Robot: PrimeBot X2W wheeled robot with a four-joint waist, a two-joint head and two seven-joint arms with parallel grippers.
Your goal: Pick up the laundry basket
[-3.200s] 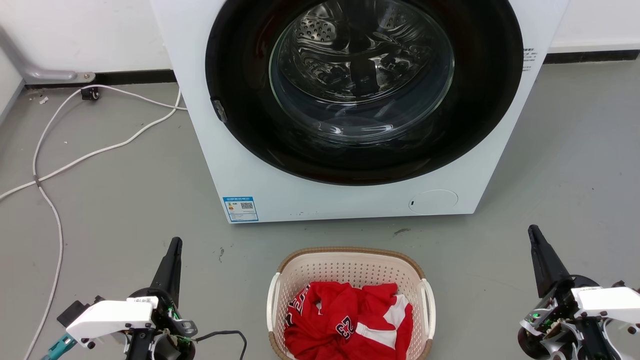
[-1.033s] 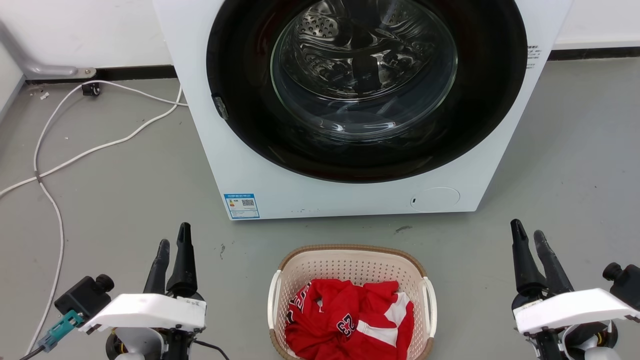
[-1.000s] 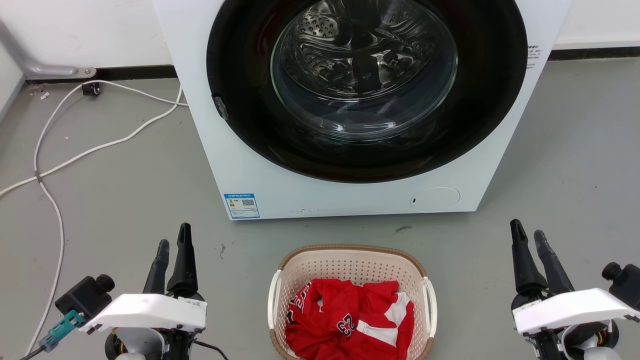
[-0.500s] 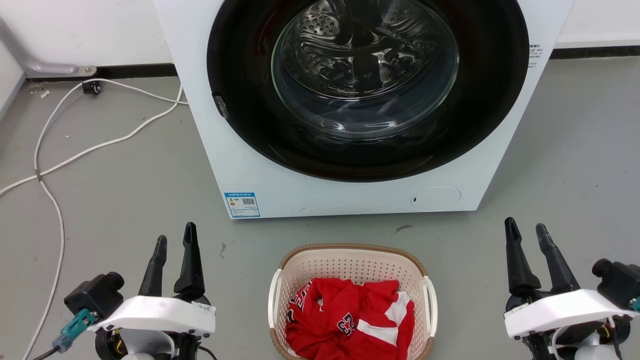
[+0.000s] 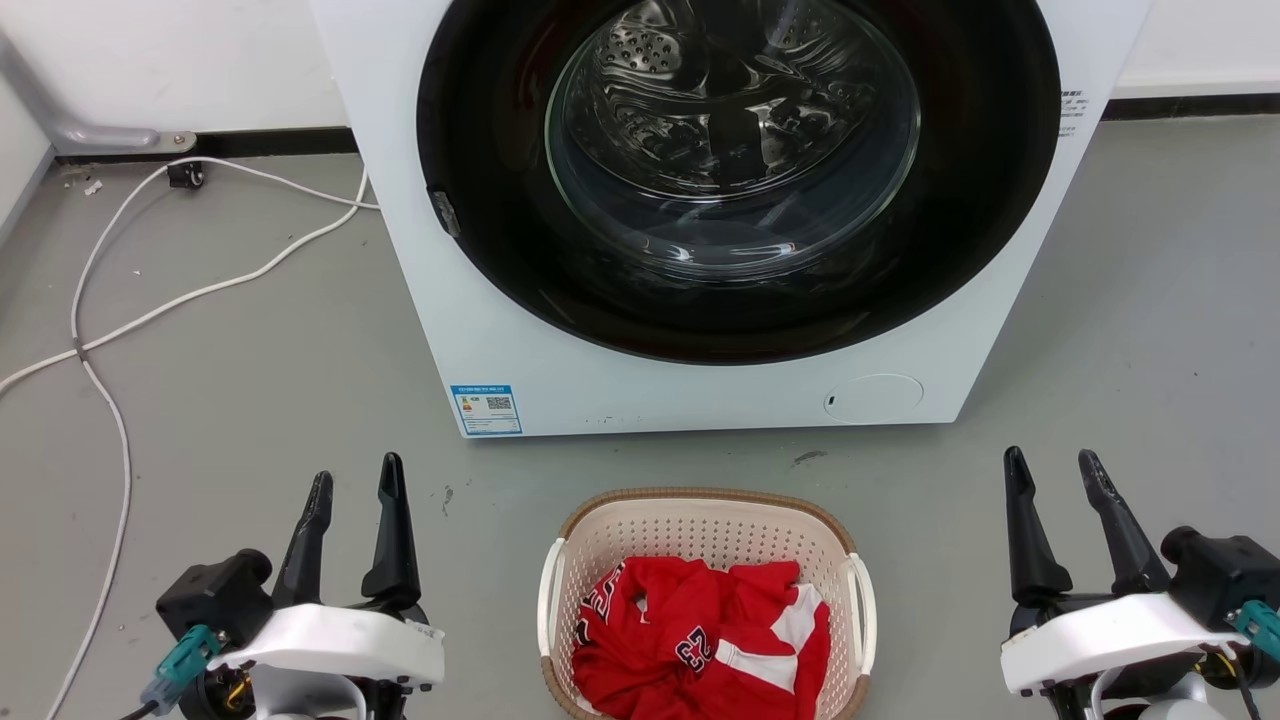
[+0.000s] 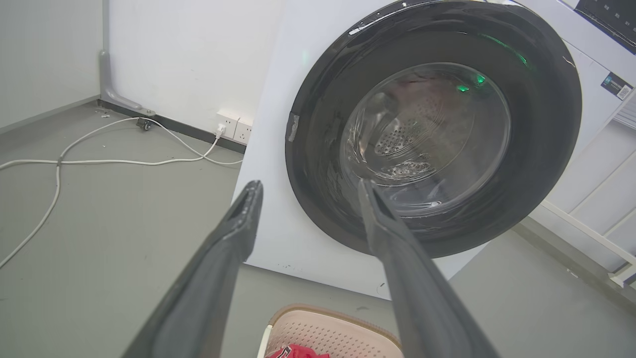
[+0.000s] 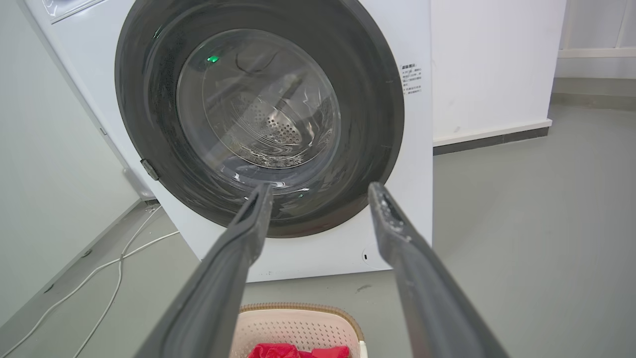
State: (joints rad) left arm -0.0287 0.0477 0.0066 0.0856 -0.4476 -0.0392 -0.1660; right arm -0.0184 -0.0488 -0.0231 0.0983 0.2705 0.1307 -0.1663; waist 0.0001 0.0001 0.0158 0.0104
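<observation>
The laundry basket (image 5: pixel 700 525) stands on the grey floor just before the washing machine, cream and perforated with a brown rim and white side handles. A red jersey (image 5: pixel 700 640) lies crumpled inside it. My left gripper (image 5: pixel 355 475) hovers open well to the basket's left, fingers pointing at the machine, holding nothing. My right gripper (image 5: pixel 1052 462) is open too, well off the basket's right side. The left wrist view catches the basket's far rim (image 6: pixel 330 318) below the open left gripper (image 6: pixel 308 186). In the right wrist view the basket rim (image 7: pixel 298 311) sits below the open right gripper (image 7: pixel 320 190).
A white front-loading washing machine (image 5: pixel 500 330) with a dark round door (image 5: pixel 735 170) fills the space beyond the basket. White cables (image 5: pixel 110 330) trail over the floor at the left, toward the wall.
Both grippers went from shut to open and turned so each finger pair shows side by side. The head camera shifted slightly; the basket stayed put.
</observation>
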